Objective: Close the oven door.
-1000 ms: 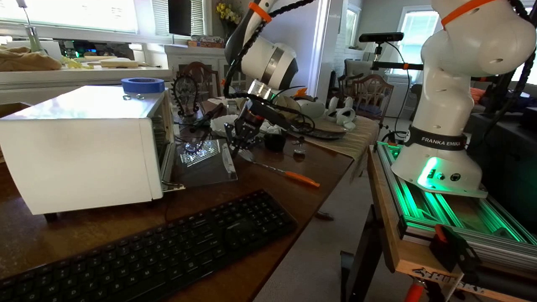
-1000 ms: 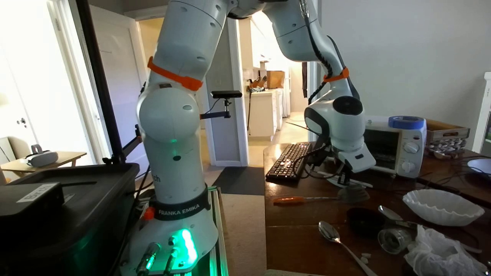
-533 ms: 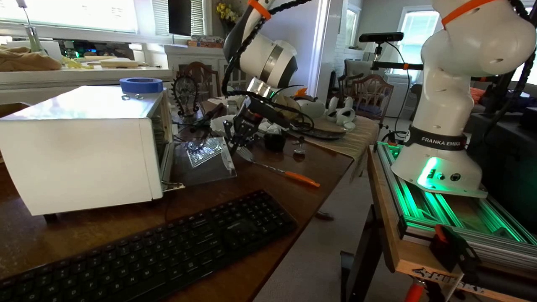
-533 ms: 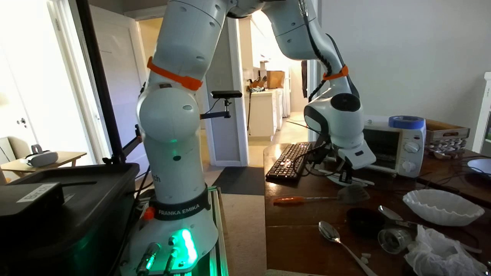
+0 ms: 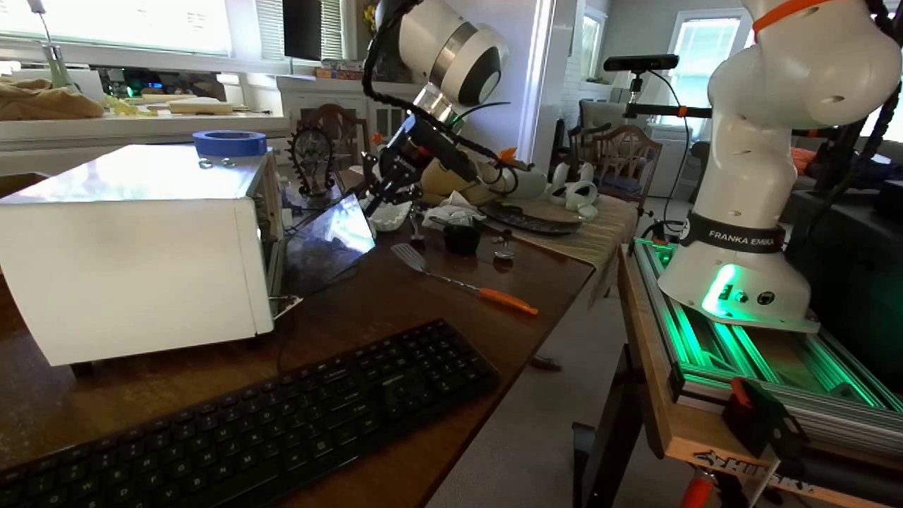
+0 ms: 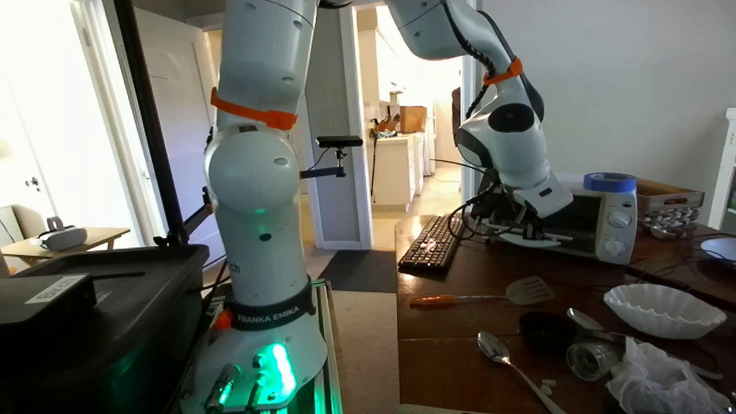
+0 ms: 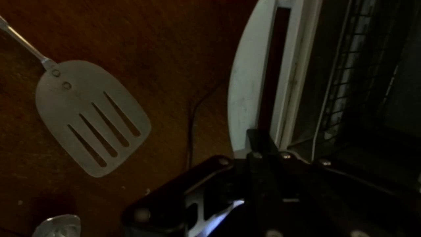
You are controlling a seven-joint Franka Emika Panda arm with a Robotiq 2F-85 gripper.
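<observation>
In an exterior view, the gripper (image 5: 372, 204) stands at the raised outer edge of the oven door (image 5: 337, 231). From there the door slopes down to the lower front of the oven (image 5: 134, 271), neither flat nor upright. The oven body lies across the door from the gripper, with a roll of blue tape (image 5: 231, 144) on top. A black keyboard (image 5: 282, 416) lies lower than the gripper and well apart from it.

In an exterior view, the gripper points down before the oven front, part of which the arm (image 6: 517, 138) hides. The control knobs (image 6: 620, 219) are off to one side of it, untouched.

In the wrist view, the gripper's fingers are drawn together, or very nearly. Their tips overlap the slot between the door's curved handle (image 7: 246, 82) and its frame (image 7: 300, 65). Whether the handle is pinched between them cannot be told; no other object is held. A slotted spatula (image 7: 75, 102) lies below the gripper, apart from it.

Assessment: the step in hand appears to be lifting the door by its handle, with closing incomplete. The next move likely calls for an upward, inward arc about the lower edge, then a push from outside, with the fingertips free of the slot.
</observation>
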